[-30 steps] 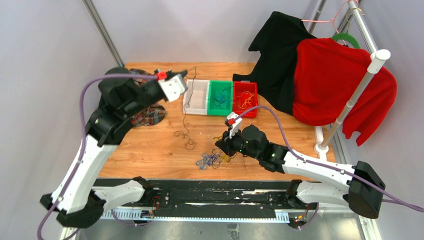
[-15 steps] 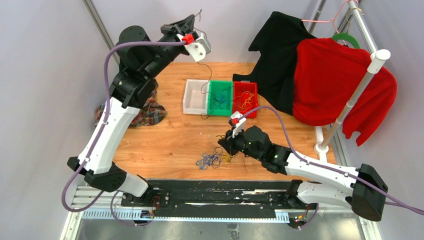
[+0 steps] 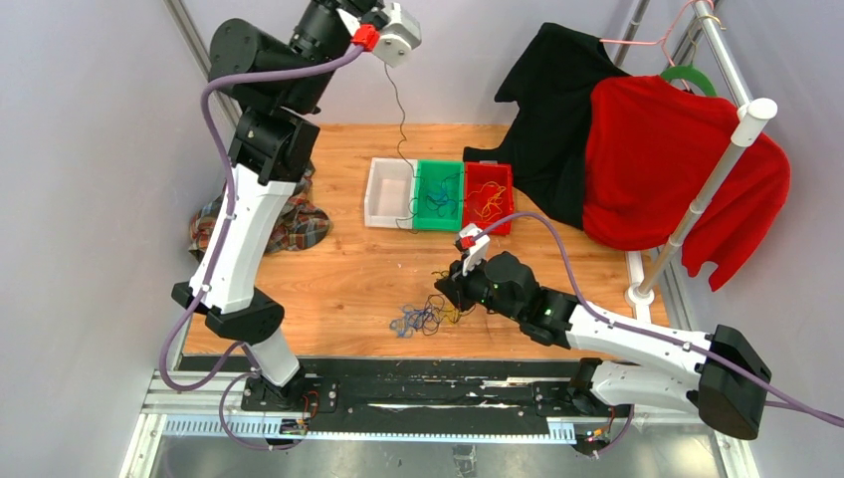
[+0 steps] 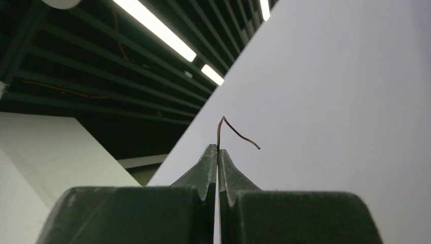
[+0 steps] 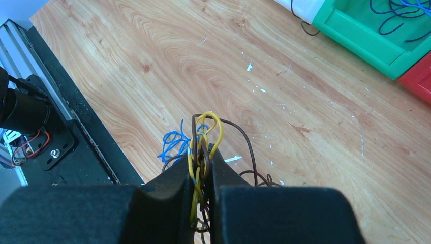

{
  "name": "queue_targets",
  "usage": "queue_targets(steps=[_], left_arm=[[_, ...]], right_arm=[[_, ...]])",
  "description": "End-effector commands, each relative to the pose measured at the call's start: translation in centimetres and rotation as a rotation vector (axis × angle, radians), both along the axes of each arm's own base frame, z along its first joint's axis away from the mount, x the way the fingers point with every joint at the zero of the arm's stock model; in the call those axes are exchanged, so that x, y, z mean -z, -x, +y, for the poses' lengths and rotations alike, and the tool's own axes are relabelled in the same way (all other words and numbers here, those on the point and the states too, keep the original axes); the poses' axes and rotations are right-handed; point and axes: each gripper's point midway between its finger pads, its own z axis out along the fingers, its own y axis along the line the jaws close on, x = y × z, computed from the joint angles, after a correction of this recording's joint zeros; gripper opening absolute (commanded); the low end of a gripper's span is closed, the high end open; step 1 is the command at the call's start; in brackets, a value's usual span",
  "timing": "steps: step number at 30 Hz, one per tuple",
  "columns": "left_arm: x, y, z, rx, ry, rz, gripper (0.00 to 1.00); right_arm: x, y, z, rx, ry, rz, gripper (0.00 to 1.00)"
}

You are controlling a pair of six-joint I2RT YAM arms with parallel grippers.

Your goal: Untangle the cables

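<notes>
Left gripper point(image 4: 218, 152) is clamped tight on one brown wire point(image 4: 239, 134), which hangs below the fingers to the white bin point(image 3: 388, 189) and green bin point(image 3: 426, 174). Right gripper point(image 5: 205, 152) pinches the cables point(image 5: 203, 129) tangle; the red bin point(image 3: 488, 167) lies well beyond.

This is a robotics lab, laid out as a test cell. A left arm point(image 3: 249, 219) and a right arm point(image 3: 607, 334) are bolted to a black rail point(image 3: 418, 393) at the near edge of a wooden table point(image 3: 328, 279), with purple leads point(image 3: 214, 110) running off them. Plain pale walls point(image 3: 90, 149) on metal posts point(image 3: 202, 62) box the table in. The props look staged: three bins point(image 3: 371, 199) (white, green, red), a tangle of cables point(image 3: 423, 317), a plaid cloth point(image 3: 299, 229), and a rack point(image 3: 709, 184) of hanging shirts point(image 3: 647, 169). The left wrist view shows a dark beamed ceiling point(image 4: 66, 76) with strip lights point(image 4: 155, 28), like a hall.
</notes>
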Motion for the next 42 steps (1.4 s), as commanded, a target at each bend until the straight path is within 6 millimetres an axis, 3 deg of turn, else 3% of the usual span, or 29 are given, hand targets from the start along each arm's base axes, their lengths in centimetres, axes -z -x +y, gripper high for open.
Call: queue_targets(steps=[1, 8, 14, 18, 25, 33, 42], left_arm=[[-5.7, 5.0, 2.4, 0.02, 0.118, -0.239, 0.0], [-8.7, 8.3, 4.9, -0.009, 0.237, -0.428, 0.01], [-11.9, 14.5, 7.2, 0.035, 0.304, -0.652, 0.01], [-12.8, 17.8, 8.3, 0.044, 0.286, -0.732, 0.01], [-13.5, 21.5, 10.4, 0.082, 0.314, -0.761, 0.01], [-10.5, 16.9, 7.9, 0.069, 0.239, -0.612, 0.0], [-9.0, 11.7, 6.5, 0.006, 0.245, -0.496, 0.01]], right_arm=[[0.7, -0.4, -0.4, 0.031, 0.004, 0.015, 0.05], [1.1, -0.4, -0.3, 0.028, 0.006, 0.025, 0.05], [1.4, -0.2, -0.4, 0.029, 0.007, 0.03, 0.05], [1.6, -0.2, -0.3, 0.022, 0.012, 0.034, 0.05], [1.6, -0.2, 0.1, 0.012, 0.016, 0.042, 0.05], [1.8, 0.0, 0.5, 0.001, 0.01, 0.067, 0.04], [1.7, 0.2, -0.1, 0.009, 0.016, 0.064, 0.04]])
